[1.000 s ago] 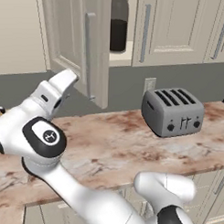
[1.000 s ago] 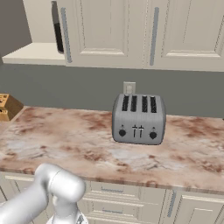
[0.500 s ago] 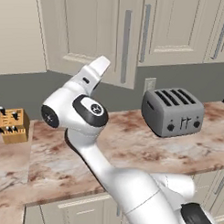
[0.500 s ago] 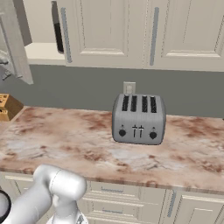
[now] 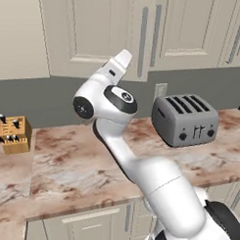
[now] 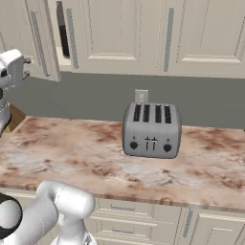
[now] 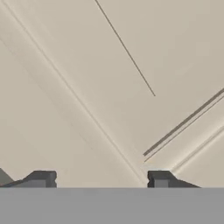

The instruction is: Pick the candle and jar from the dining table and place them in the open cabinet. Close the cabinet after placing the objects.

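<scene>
Since half a second ago the cabinet door (image 6: 40, 40) has swung almost shut, and my arm has pushed up against it. At my far left a knife block (image 5: 13, 134) stands on the dining table (image 5: 76, 169). My gripper (image 7: 98, 180) faces the cream panel of the cabinet (image 7: 109, 87) closely; its tips stand apart with nothing between them. Through the narrow gap to the right of the door, a dark strip of the jar (image 6: 61, 28) shows on the shelf, mostly hidden. Further right, below me, sits a silver toaster (image 6: 151, 129). No writing can be read anywhere. The candle I cannot make out.
</scene>
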